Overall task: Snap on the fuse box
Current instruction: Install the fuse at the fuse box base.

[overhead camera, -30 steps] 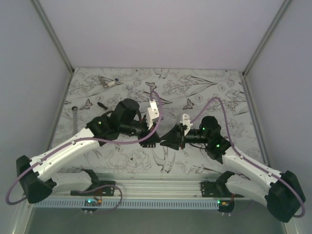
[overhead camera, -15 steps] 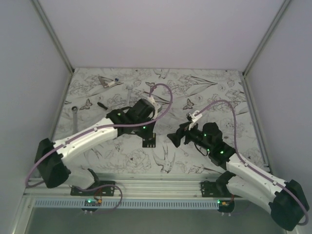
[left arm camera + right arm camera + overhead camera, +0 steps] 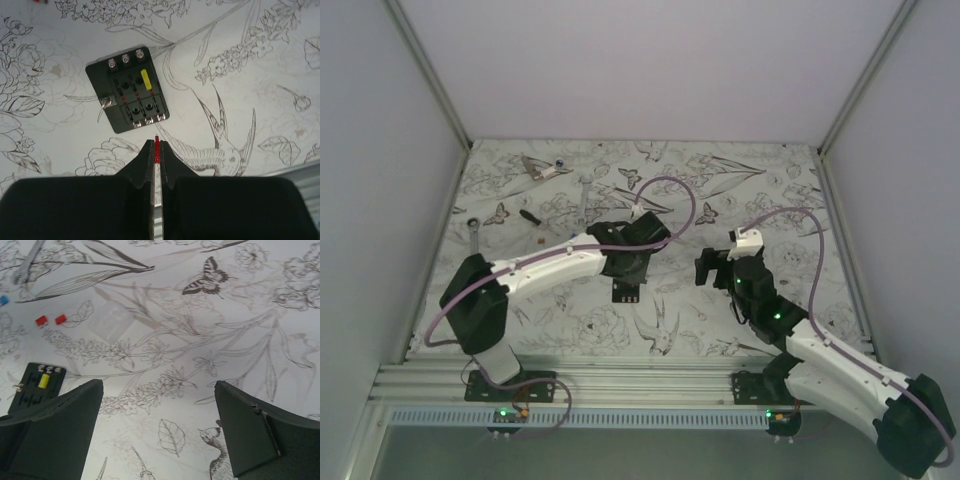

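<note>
Left end effector [image 3: 156, 146] just beside fuse box [image 3: 127, 90]; mat [image 3: 250, 60] rightward bare.

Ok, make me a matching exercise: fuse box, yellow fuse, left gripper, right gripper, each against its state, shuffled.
Things:
1. fuse box
2. yellow fuse
3. left gripper
4. right gripper

States:
a. jaws wide open, holding nothing
b. seated in the fuse box
c. jaws shut on a small red piece
d. lying flat on the table

Pairs: 1-d, 2-b, 3-c, 4-a.

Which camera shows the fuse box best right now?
Left wrist: the fuse box lies whole and close, its slots and yellow fuse clear. Right wrist catches the box small and slanted near the left edge. Top external shows only a small dark block.
</note>
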`<state>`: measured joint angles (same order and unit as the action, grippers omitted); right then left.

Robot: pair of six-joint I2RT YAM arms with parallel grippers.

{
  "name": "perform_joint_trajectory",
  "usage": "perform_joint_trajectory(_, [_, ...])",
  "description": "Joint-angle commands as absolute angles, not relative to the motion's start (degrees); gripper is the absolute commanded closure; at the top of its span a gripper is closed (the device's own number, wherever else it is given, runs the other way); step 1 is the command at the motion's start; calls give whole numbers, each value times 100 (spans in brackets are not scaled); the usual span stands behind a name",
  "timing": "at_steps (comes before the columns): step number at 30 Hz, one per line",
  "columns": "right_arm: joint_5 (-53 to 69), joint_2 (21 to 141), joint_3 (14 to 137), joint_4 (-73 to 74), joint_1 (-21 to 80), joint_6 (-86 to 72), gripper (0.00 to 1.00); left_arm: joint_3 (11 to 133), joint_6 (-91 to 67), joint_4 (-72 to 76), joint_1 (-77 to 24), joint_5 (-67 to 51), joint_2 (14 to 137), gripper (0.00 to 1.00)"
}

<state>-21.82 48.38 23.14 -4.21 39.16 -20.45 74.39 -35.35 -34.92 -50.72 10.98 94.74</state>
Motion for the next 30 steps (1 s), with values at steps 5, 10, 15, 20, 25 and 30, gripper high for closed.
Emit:
perform_joint_trajectory(5, [-3013,4503,2199,-308,3876,-2303,0,7845,-4002,-3585,-5116,1554,10173,100])
perform_joint_trajectory(10, [-2978,4532,2213,-307,3881,-2297,0,7824,-4224,-3588,-5082,1622,10332,100])
perform_joint_trajectory(15, [-2970,4502,2207,-303,3877,-2288,0,7818,-4449,-3594,-5021,1472,10503,100])
perform_joint_trajectory(20, [-2960,4488,2206,-293,3876,-2287,0,7776,-4752,-3602,-4993,1461,10617,100])
perform_joint_trajectory(25, [-2948,4494,2206,-296,3880,-2296,0,7808,-4851,-3601,-4983,1433,10740,100])
perform_joint_trajectory(30, [-2953,4499,2206,-296,3880,-2303,0,7841,-4925,-3597,-4975,1388,10821,100])
